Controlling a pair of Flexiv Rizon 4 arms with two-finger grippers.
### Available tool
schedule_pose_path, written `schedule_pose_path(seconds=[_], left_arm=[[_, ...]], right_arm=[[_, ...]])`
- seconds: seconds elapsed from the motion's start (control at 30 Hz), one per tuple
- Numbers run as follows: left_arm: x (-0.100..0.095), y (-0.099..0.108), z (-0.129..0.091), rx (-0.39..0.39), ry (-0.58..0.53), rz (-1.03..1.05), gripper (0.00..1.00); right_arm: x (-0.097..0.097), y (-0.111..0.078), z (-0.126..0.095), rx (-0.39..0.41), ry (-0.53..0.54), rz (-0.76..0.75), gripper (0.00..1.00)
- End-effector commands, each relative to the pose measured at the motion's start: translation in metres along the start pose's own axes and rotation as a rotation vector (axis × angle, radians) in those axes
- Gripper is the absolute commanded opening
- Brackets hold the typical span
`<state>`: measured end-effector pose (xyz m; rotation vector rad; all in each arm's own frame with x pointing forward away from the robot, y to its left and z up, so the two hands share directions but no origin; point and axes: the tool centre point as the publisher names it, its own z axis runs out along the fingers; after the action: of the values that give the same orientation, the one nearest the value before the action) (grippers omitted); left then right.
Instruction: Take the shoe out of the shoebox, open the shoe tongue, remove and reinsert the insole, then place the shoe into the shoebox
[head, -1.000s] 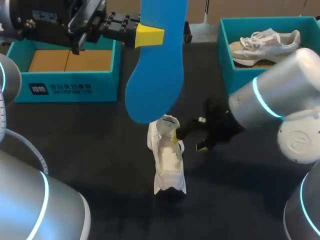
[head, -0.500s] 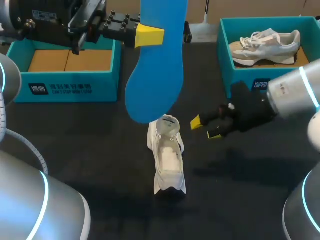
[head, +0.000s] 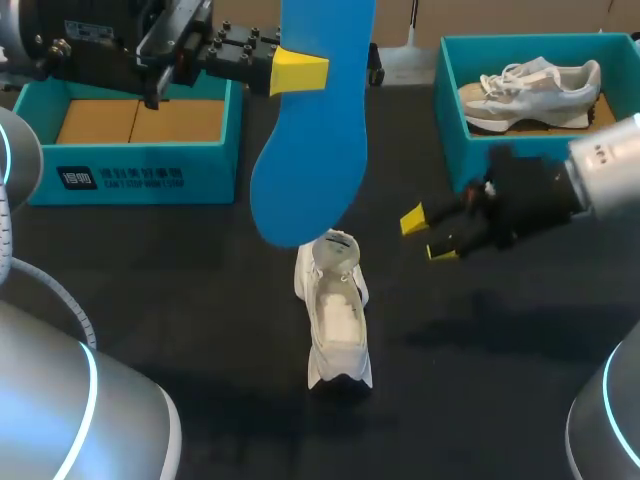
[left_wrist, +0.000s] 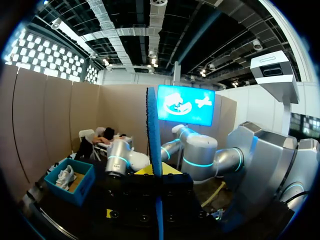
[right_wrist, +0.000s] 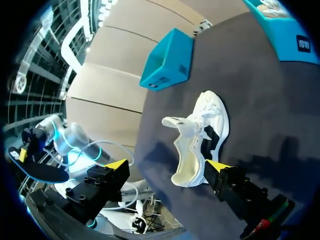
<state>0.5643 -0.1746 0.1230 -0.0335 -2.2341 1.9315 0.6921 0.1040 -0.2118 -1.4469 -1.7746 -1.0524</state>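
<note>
The black tabletop (head: 200, 300) carries one teal cardboard shoebox (head: 140, 175) at your far left and a second teal shoebox (head: 452, 120) at your far right. Your left hand (head: 298, 72) grips the long blue foam insole (head: 310, 150) above the white sneaker (head: 335, 320), which stands between the boxes. Your right hand (head: 428, 236) hovers beside it, fingers spread, empty.

Insole held on edge

The blue insole (left_wrist: 154, 145) stands upright, showing only its thin edge, pinched between the yellow tips of the left gripper (left_wrist: 156, 169). Beside it on the table, a white shoe (left_wrist: 65, 176) lies in a teal shoebox (left_wrist: 84, 188).
</note>
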Motion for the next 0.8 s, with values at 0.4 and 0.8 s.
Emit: schedule_pose_path(seconds=[0.4, 0.8], left_arm=[[-0.001, 0.0, 0.0, -0.002, 0.0, 0.0, 0.0], [-0.055, 0.023, 0.008, 0.215, -0.101, 0.408, 0.0]], right_arm=[[0.006, 0.014, -0.034, 0.004, 0.107, -0.003, 1.0], [0.006, 0.014, -0.034, 0.004, 0.107, -0.003, 1.0]])
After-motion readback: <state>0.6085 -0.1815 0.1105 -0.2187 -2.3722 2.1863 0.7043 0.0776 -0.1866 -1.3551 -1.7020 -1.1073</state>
